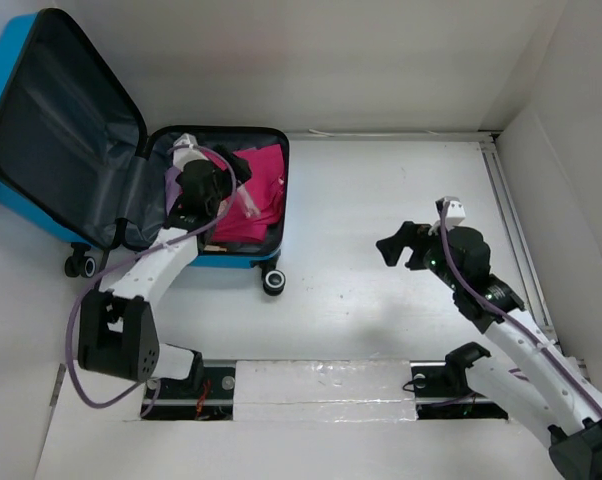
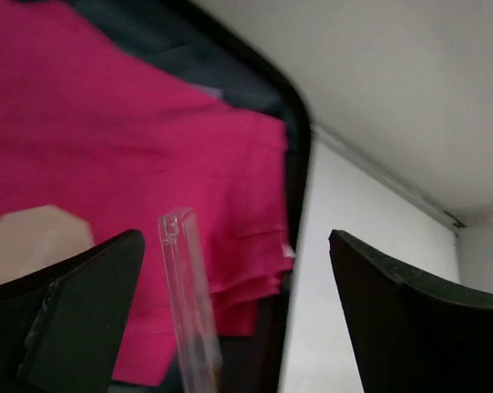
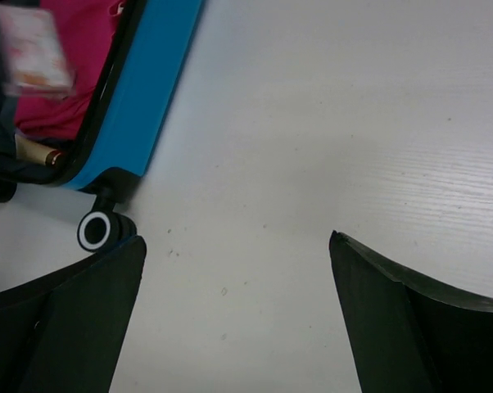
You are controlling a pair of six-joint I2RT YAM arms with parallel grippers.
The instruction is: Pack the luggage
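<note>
Luggage lies open at the far left of the table, lid raised, a pink cloth inside. Left gripper hangs over the cloth, jaws wide, with a clear plastic piece between them, which could catch and be dragged out on withdrawal. Right gripper, wide and empty, hovers well apart at right.

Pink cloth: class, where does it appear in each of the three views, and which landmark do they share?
Top external: pink cloth upper left, inside the open luggage.
Left wrist: fills the left and centre.
Right wrist: top left corner.
Shared landmark: the luggage edge bordering the cloth.
</note>
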